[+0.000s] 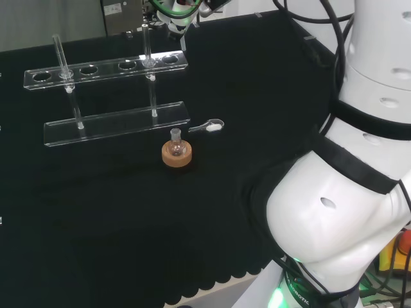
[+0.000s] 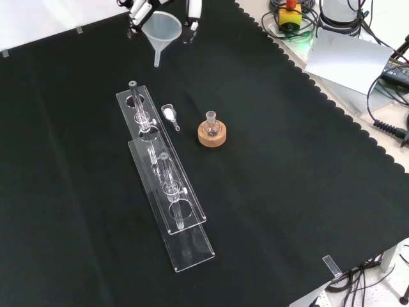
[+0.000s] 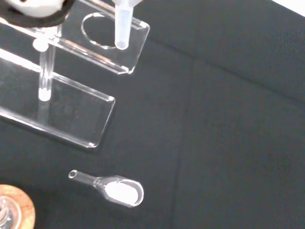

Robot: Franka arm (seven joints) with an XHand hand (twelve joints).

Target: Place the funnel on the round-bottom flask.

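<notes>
The hand point(image 2: 137, 9), entering at the top edge of the front view, has its fingers point(image 2: 193, 11) closed on either side of the wide rim of the translucent funnel point(image 2: 161, 29), which hangs between them in the air, mouth up and stem pointing down and slightly tilted. In the wrist view the funnel's stem tip lies over the end hole of the clear test-tube rack point(image 3: 76, 102), above it and not touching. Below and beyond the fingers in the front view, this two-tier rack point(image 2: 167, 192) stretches down the black cloth point(image 2: 287, 192) with glass tubes standing in it. Just beside the rack's near end lies a small glass scoop point(image 2: 170, 115) holding white powder, on the cloth. Farther from the fingers, to the right of the scoop in the front view, the round-bottom flask point(image 2: 211, 126) sits upright in its cork ring point(image 2: 211, 136), neck open, well apart from the funnel.
</notes>
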